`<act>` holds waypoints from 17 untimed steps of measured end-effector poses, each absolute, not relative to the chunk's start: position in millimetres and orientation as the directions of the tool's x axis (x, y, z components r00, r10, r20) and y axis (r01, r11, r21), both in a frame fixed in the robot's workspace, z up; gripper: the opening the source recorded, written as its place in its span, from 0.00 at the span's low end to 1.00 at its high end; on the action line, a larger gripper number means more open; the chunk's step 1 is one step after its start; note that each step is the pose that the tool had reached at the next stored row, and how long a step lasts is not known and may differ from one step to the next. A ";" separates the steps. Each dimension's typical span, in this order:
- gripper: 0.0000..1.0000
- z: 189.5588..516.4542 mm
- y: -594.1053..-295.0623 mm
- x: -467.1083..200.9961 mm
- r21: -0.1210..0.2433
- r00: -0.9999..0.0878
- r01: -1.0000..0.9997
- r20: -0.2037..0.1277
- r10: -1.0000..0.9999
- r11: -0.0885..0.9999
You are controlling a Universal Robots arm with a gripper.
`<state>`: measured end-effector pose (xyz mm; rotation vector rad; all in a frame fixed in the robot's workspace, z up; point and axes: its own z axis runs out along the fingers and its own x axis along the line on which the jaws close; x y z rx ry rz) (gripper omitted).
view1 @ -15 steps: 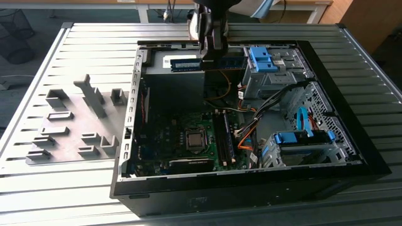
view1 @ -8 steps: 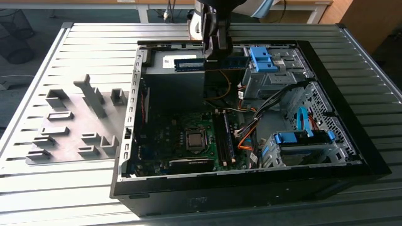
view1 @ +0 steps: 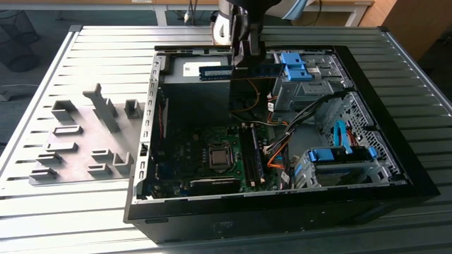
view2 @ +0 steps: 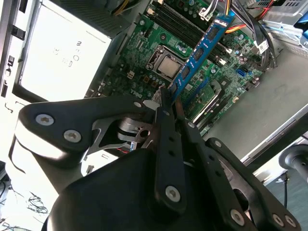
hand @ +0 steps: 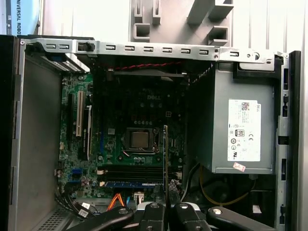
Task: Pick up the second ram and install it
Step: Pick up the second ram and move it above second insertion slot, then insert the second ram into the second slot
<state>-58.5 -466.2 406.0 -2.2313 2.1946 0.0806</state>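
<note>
Blue-green second ram (view2: 198, 54) clamped in gripper (view2: 169, 103) | above motherboard (view2: 139, 48) | power supply (hand: 240, 120) beside

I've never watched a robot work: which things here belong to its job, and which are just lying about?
Belongs to the job:
thin blue-green circuit-board stick, clamped in the robot's hand
long black plastic slots on the green motherboard

Just lying about:
grey plastic fixture blocks
blue plastic drive brackets
grey metal power-supply box
</note>
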 end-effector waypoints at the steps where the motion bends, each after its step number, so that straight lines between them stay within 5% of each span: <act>1: 0.14 406.0 -466.2 -58.3 0.028 0.016 -0.999 -0.044 -0.999 -0.017; 17: 0.14 405.9 -466.2 -56.3 0.028 0.016 -0.999 -0.044 -0.999 -0.017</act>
